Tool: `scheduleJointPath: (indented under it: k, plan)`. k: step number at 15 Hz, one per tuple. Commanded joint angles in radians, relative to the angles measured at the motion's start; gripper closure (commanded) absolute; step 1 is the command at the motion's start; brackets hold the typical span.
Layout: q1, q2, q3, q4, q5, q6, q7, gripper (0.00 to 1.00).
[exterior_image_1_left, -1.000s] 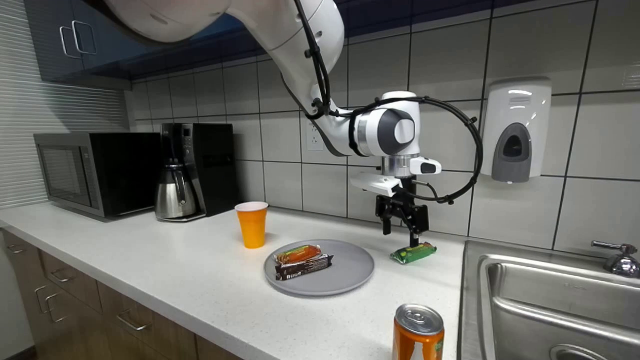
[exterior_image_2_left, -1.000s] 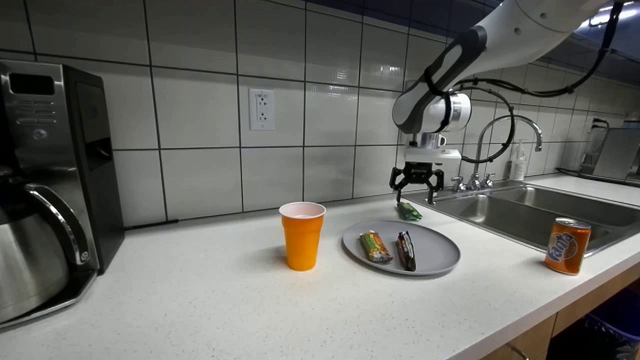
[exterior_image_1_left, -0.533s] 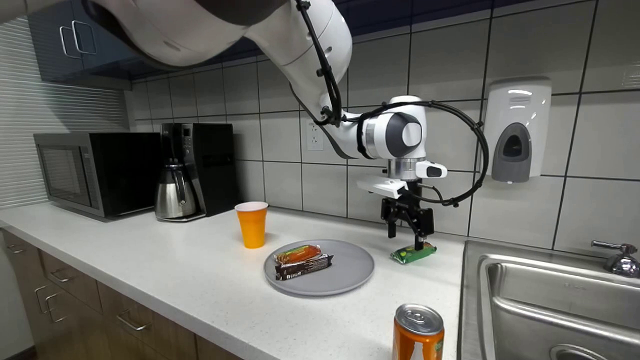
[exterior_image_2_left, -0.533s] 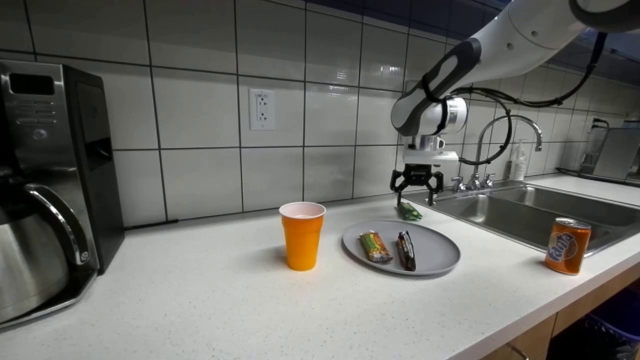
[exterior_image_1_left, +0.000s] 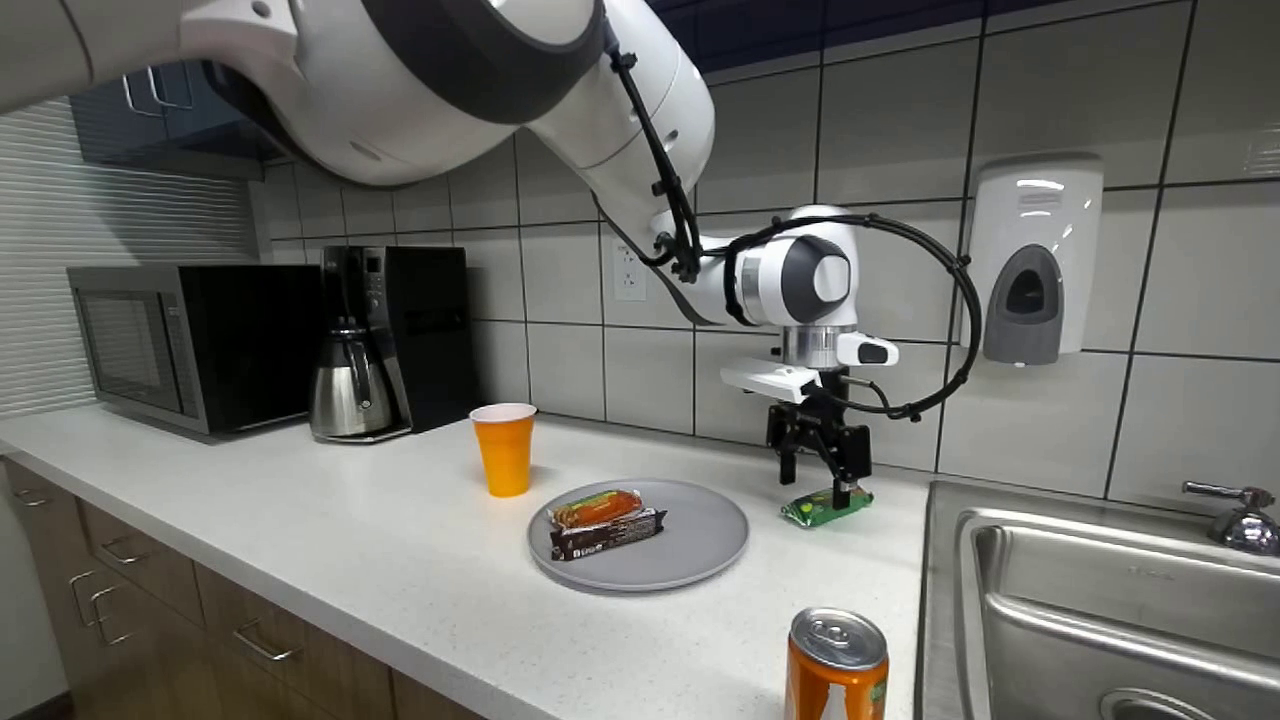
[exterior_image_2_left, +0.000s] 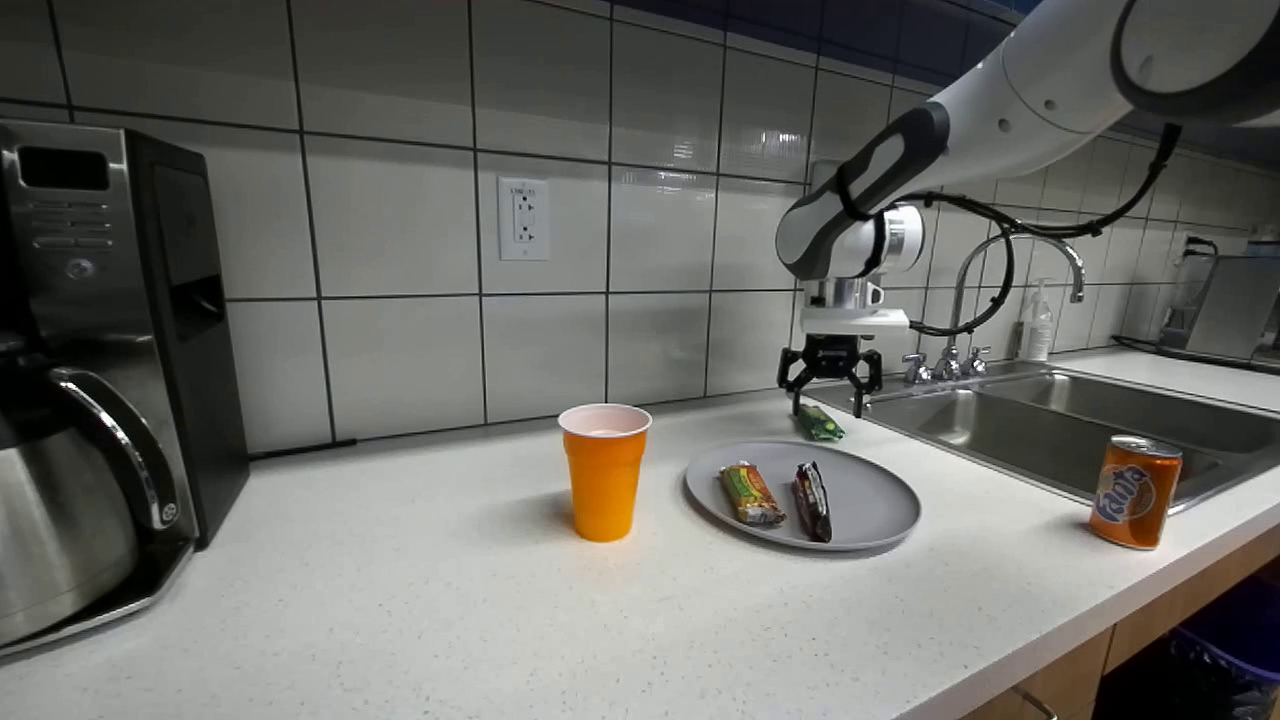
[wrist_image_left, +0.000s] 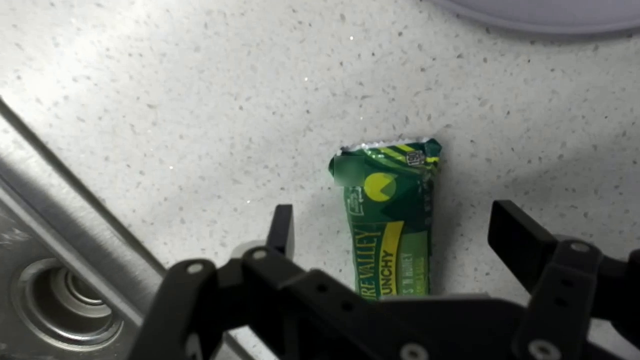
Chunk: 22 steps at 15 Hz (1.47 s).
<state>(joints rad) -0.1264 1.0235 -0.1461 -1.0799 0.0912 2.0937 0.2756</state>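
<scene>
Change, left to right along the counter (exterior_image_2_left: 420, 610): orange cup (exterior_image_2_left: 604, 475) and grey plate (exterior_image_2_left: 872, 500) sit where they were a second ago. Only the arm (exterior_image_2_left: 1020, 110) moved. Gripper (exterior_image_2_left: 828, 412) is a bit lower now, fingers (wrist_image_left: 283, 229) spread well apart, pinching nothing. Green bar (wrist_image_left: 390, 215) hasn't shifted: label up near the counter's back edge, just left of the sink (exterior_image_1_left: 943, 600), off the plate. Wrist view has it roughly centred between the fingers, gap on both sides, one end hidden behind the gripper body. Fingertip clearance above the counter: a few centimetres. My read: line-up over the bar looks good, grip not made yet.

Counts, same direction:
- 1 microwave (exterior_image_1_left: 200, 340), toward the back left corner.
- 1 coffee maker (exterior_image_1_left: 430, 340), just beside it, up against the back edge.
- 1 cup, upright, out from the back edge.
- 1 plate, between back and front edges, carrying 2 bars side by side: orange-wrapped bar (exterior_image_2_left: 750, 493), brown bar (exterior_image_2_left: 812, 500).
- 1 green bar, so 3 bars in all.
- 1 can (exterior_image_2_left: 1135, 495), upright, near the front edge, well apart from the gripper.
- 1 sink, 2 basins, right of all these.
</scene>
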Motion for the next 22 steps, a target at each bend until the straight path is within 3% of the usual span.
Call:
scheduleJointPath:
  k: [1,4,5,6,8,14,22]
  plan:
    - [-0.018,0.067,0.005,0.127,-0.006,-0.077,0.028,0.0]
    - [-0.026,0.099,0.006,0.18,-0.006,-0.108,0.03,0.0]
    - [-0.03,0.109,0.008,0.197,-0.004,-0.119,0.03,0.06]
    - [-0.033,0.119,0.009,0.213,-0.004,-0.128,0.032,0.27]
    - [-0.038,0.135,0.01,0.241,-0.004,-0.14,0.033,0.31]
    - [-0.047,0.161,0.012,0.291,-0.004,-0.159,0.035,0.8]
    - [-0.027,0.109,0.003,0.24,0.003,-0.118,0.015,0.83]
